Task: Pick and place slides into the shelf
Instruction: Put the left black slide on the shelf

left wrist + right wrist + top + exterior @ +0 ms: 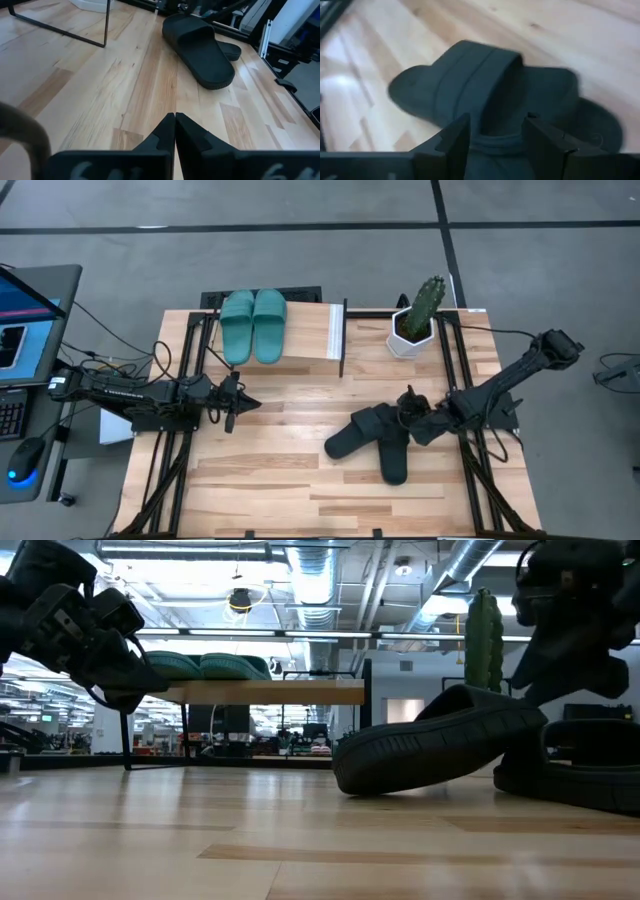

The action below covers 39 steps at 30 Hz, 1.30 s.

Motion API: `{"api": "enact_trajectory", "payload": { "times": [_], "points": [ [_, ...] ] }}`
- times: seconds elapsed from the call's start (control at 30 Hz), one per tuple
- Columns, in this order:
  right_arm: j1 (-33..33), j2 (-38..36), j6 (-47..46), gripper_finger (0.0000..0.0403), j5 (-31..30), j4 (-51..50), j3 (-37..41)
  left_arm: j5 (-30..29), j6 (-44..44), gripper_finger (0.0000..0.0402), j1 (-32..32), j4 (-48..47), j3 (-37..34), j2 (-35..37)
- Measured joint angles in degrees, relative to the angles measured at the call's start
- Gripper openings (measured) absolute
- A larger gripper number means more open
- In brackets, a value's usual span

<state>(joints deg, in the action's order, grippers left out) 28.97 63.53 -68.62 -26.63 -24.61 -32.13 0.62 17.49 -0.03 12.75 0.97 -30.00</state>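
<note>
Tabletop (300, 480) of pale wood planks is carrying everything — right gripper (495, 142) is straddling a black slide (485, 95) with parted fingers; left gripper (174, 131) is hovering closed; teal slides (253, 325) are lying on the shelf (310, 335) beyond it.

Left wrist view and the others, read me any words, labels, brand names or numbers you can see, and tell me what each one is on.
None can be read.
Pale marks on the left hand's dark housing: too blurred to read.
Laptop screen beside the wooden table: too small to read.
Black rubber slide sandals: no visible marking.
</note>
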Motion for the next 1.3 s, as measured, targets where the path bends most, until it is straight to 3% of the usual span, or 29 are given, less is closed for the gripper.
{"api": "enact_trajectory", "payload": {
  "times": [0.47,0.9,1.3],
  "points": [
    [-7.19,-2.81,1.52,0.0169,5.65,-8.14,-1.21,0.0,0.29,0.0,0.0,0.04,0.0,0.02],
    [-8.51,-2.08,1.16,0.0172,8.96,-7.98,-1.19,0.0,0.31,0.0,0.02,-0.04,0.0,0.0],
    [-8.69,6.97,1.49,0.0169,9.23,-4.08,-1.23,0.0,0.31,0.0,0.02,-0.13,0.02,0.02]
  ]
}}
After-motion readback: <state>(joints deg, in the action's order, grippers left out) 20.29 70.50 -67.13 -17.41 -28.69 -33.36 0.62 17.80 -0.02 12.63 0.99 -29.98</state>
